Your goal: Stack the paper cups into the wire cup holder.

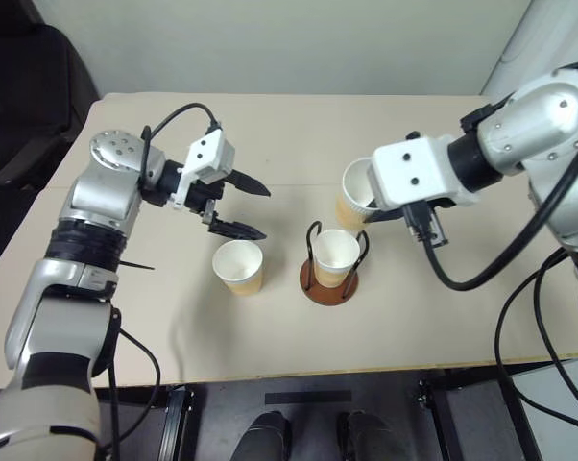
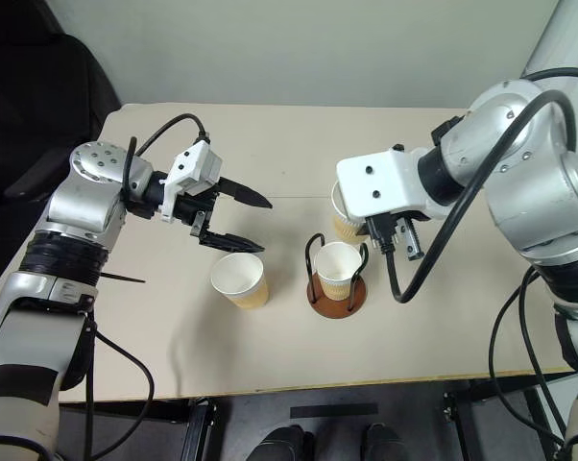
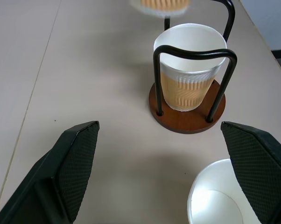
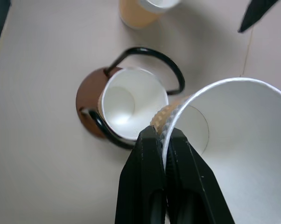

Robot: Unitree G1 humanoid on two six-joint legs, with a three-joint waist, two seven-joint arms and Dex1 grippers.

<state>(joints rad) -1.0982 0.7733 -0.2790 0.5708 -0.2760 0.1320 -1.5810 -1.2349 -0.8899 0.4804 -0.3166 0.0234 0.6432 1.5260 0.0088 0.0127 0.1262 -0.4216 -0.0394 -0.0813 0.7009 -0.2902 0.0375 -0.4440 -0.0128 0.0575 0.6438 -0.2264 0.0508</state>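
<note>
1. Right gripper (image 4: 163, 140): its two black fingers are pressed together on the wall of a paper cup, pinching the carried cup (image 4: 234, 140) at the rim, one finger inside and one outside. The cup hangs in the air, tilted, just beyond and to the right of the wire cup holder (image 1: 330, 281).

2. Wire cup holder: a round reddish-brown base with two black wire loops, standing near the middle of the table (image 1: 414, 327). One cup, the seated cup (image 1: 336, 255), already stands upright inside the loops, mouth up.

3. Third cup (image 1: 239, 266): it stands upright on the table just left of the holder, apart from it, mouth up.

4. Left gripper (image 1: 239, 206): its fingers are spread wide and hold nothing. It hovers above the table to the left, just beyond the third cup, pointing toward the holder.

5. Risk, alignment: the carried cup is off to one side of the seated cup and tilted. Lowered as it is, its base would probably strike a wire loop or the seated cup's rim rather than nest inside.

6. Risk, grip: a pinch on a thin paper wall may crease the rim or let the cup swing, so that it drops askew.

7. Risk, holder: a sideways push on the loops could slide or tip the light holder, perhaps into the third cup.

8. Judged step: carrying the second cup over the holder for stacking; one cup is stacked, two are left.
</note>
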